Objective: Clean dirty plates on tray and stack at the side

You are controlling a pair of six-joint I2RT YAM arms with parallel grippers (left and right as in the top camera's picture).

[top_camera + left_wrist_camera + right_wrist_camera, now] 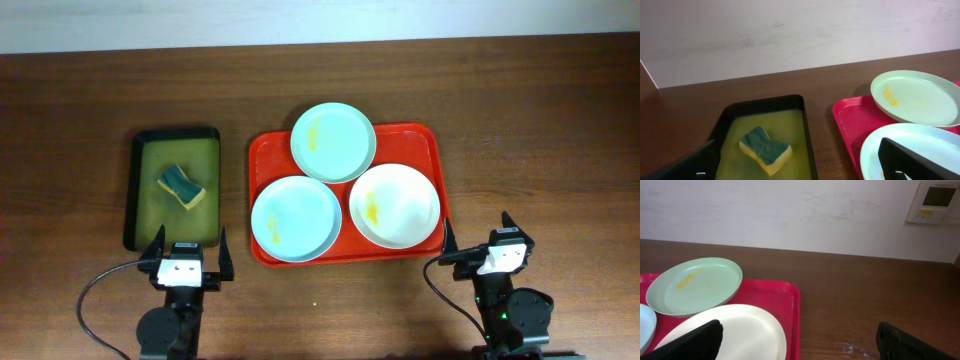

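Note:
The red tray (pixel 432 150) lies at the table's middle and holds three plates. The pale green plate (pixel 333 141) sits at the back, overlapping the other two, with a yellow smear. The pale blue plate (pixel 296 218) is front left with a yellow smear near its front edge. The white plate (pixel 394 205) is front right with a yellow smear. My left gripper (pixel 186 256) is open and empty near the front edge, before the olive tray. My right gripper (pixel 480 243) is open and empty, front right of the red tray. The green plate also shows in the wrist views (pixel 915 97) (pixel 692 286).
A black-rimmed olive-green tray (pixel 175 150) stands left of the red tray and holds a green-and-yellow sponge (pixel 182 187), also in the left wrist view (pixel 765 149). A small wet spot (pixel 852 349) lies on the wood right of the red tray. A wall runs behind the table.

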